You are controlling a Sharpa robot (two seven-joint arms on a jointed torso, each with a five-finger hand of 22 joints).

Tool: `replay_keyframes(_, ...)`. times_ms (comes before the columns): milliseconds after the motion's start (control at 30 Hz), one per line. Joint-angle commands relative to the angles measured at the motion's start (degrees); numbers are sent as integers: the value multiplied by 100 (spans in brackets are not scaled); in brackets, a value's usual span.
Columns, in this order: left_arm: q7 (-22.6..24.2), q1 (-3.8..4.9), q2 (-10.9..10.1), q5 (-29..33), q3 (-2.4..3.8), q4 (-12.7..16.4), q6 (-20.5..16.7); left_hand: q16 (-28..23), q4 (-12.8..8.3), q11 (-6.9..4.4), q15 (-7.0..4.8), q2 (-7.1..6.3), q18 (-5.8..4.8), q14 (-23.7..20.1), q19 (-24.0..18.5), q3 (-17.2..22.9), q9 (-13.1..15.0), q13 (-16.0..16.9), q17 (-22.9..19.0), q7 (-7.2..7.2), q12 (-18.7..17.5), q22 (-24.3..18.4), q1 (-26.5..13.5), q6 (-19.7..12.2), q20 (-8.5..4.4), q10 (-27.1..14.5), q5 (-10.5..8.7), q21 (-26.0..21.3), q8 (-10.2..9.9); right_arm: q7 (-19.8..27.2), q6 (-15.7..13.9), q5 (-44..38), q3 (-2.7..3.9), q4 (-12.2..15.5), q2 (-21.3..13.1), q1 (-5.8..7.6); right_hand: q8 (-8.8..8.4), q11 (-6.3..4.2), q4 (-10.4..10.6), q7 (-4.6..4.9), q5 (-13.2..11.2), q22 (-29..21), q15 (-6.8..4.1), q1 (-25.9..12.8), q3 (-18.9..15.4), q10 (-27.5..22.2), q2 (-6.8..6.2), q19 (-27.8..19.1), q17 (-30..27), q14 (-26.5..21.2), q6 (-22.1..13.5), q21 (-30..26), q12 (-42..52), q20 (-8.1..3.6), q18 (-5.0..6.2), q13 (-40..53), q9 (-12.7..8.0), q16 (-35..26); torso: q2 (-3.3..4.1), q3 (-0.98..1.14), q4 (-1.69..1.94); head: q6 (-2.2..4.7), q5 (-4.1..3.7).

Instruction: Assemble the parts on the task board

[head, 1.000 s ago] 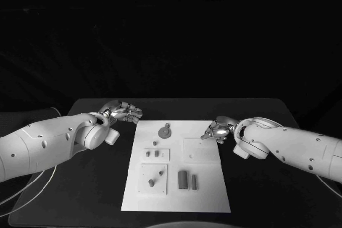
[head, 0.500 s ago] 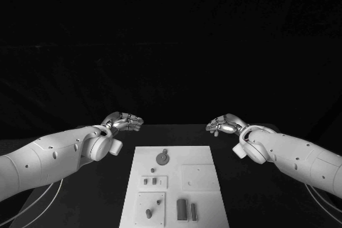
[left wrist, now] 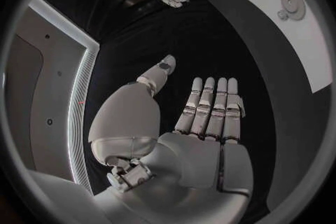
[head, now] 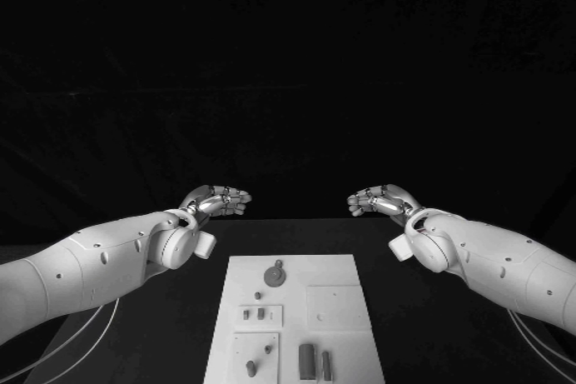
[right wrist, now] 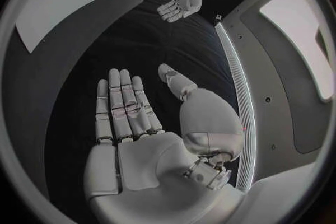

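The left hand (head: 217,201) was raised above the far edge of the table (head: 144,334), part open, fingers side by side and slightly curled, holding nothing; the right hand (head: 382,201) mirrored it, also part open and bare. Both hung well apart from the task board (head: 336,276), which lay at the table's middle. On it a round part (head: 276,274) lay near the far end, small pegs (head: 253,314) and bars (head: 315,363) nearer. The assembly looked largely undone, with loose parts left to be seated
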Motion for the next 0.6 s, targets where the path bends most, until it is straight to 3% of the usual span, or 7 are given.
replay_keyframes(33, 174, 6, 9, 135, 4, 57, 149, -11, 10, -2, 0, 5, -85, -53, -52, -18, 10, -5, -6, -12, -15, -9, -54, -41, -5, -55, -21, -8, -25, 141, 207, 309, 8, 30, -11, 5, 47, -4, 24, -1, 12, -18, 45, -1, -38, 76, 63, -73, -17, 17, -39, -69, -54, 7, -124, -83, -28, -83, -29, 40, -2, 13, 7)
replay_keyframes(100, 176, 5, 3, 135, 3, 84, 186, -10, 18, -3, 0, 12, -85, -54, -57, -18, 13, -3, -5, -11, -10, -13, -57, -43, -3, -54, -22, -7, -22, 134, 211, 315, 9, 40, -16, 5, 56, -2, 35, 0, 13, -27, 52, -11, -53, 93, 62, -99, -28, 13, -47, -112, -82, 15, -130, -131, -45, -130, -32, 49, 3, 19, 2)
replay_keyframes(133, 27, -2, -2, 32, 1, 45, 13, -1464, 1266, -779, -982, 875, -85, -3746, -3623, -2707, -2576, -385, -2635, -797, -382, -5073, -1843, -4145, -511, -4943, -315, -380, -1493, 22, 29, 97, 4, 23, -9, 6, -1363, -961, 1547, -1127, -844, -2000, -802, -5241, -3248, -5531, 336, -2782, -2645, -4635, -4544, -2115, -1452, -1178, -972, -1295, -2884, -2842, -14, 19, -1, 9, 4)
replay_keyframes(167, 35, -8, -4, 37, 5, 61, -5, -1464, 1266, -779, -982, 875, -85, -3746, -3623, -2707, -2576, -385, -2635, -797, -382, -5073, -5969, -4145, -511, -4943, -315, -380, -1493, 28, 11, 109, 5, 41, -15, 3, -1363, -961, 1547, -1127, -844, -2132, -802, -5241, -3248, -5531, 336, -2782, -2645, -4635, -4544, -2115, -1452, -1178, -972, -1295, -2884, -2842, -25, 14, -1, 6, -6)
replay_keyframes(233, 64, -31, -14, 55, 22, 121, -74, -1464, 1266, -779, -982, 875, -85, -3746, -3623, -2707, -2576, -385, -2635, -797, -382, -5073, -5969, -4145, -511, -4943, -315, -380, -1493, 48, -53, 156, 8, 110, -38, -10, -1363, -961, 1547, -1127, -844, -2418, -802, -5241, -3248, -5531, 336, -2782, -2645, -4635, -4544, -2115, -1452, -1178, -972, -1295, -2884, -2842, -60, -2, 0, -3, -35)
replay_keyframes(267, 86, -49, -21, 69, 34, 165, -125, -1464, 1266, -779, -982, 875, -85, -3746, -3623, -2707, -2576, -385, -2635, -797, -382, -5073, -5969, -4145, -511, -4943, -315, -380, -1493, 63, -101, 190, 10, 161, -55, -19, -1363, -961, 1547, -1127, -844, -6481, -802, -5241, -3248, -5531, 336, -2782, -2645, -4635, -4544, -2115, -1452, -1178, -972, -1295, -2884, -2842, -85, -13, 0, -9, -57)
replay_keyframes(600, 611, -463, -196, 401, 326, 1231, -1355, -1464, 1266, -779, -982, 875, -85, -3746, -3623, -2707, -2576, -385, -2635, -797, -382, -5073, -5969, -4145, -511, -4943, -315, -380, -1493, 428, -1252, 1023, 61, 1391, -467, -243, -1363, -961, 1547, -1127, -844, -6481, -802, -5241, -3248, -5531, 336, -2782, -2645, -4635, -4544, -2115, -1452, -1178, -972, -1295, -2884, -2842, -316, -119, 3, -65, -257)
